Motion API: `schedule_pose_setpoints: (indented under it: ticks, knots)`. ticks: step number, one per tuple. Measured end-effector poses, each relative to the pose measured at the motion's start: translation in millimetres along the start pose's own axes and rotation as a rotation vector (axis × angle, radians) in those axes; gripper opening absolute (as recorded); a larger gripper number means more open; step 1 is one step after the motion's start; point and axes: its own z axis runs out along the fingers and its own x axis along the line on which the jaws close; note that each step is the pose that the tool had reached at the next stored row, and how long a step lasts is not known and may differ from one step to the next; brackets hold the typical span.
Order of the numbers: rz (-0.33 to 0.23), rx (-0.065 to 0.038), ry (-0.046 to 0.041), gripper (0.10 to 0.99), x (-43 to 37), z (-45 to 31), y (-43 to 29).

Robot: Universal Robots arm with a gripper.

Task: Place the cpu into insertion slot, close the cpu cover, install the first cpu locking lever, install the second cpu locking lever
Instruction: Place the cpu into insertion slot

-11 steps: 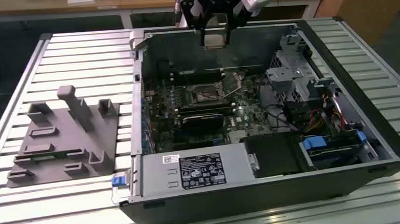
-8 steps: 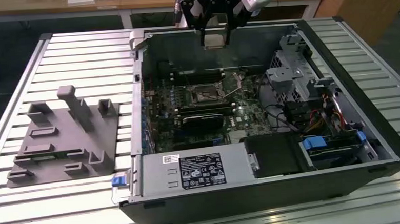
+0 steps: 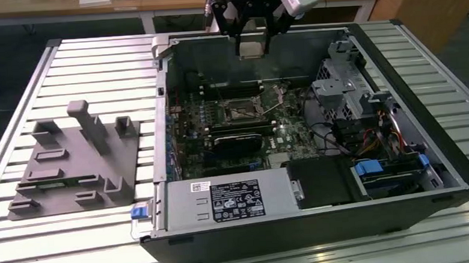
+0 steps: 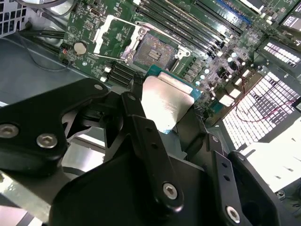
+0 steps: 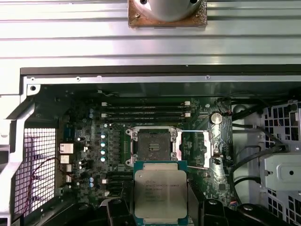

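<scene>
Cpu in jaws, seemingly above slot

Bright glare across the cpu

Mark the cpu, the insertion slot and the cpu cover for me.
cpu (image 5: 160, 193): first wrist view, middle of its metal face.
insertion slot (image 5: 153, 146): first wrist view, its dark centre.
cpu cover (image 5: 209, 149): first wrist view, frame bar farthest from the slot.
</scene>
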Motion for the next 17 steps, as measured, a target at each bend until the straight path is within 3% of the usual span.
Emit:
schedule_pose_setpoints:
  ticks: [11,17]
  knots:
    - [0.0,0.0,-0.0037,0.537,0.7,10.2,-0.9]
    - [-0.001,0.0,-0.0067,0.537,4.6,20.5,-2.0]
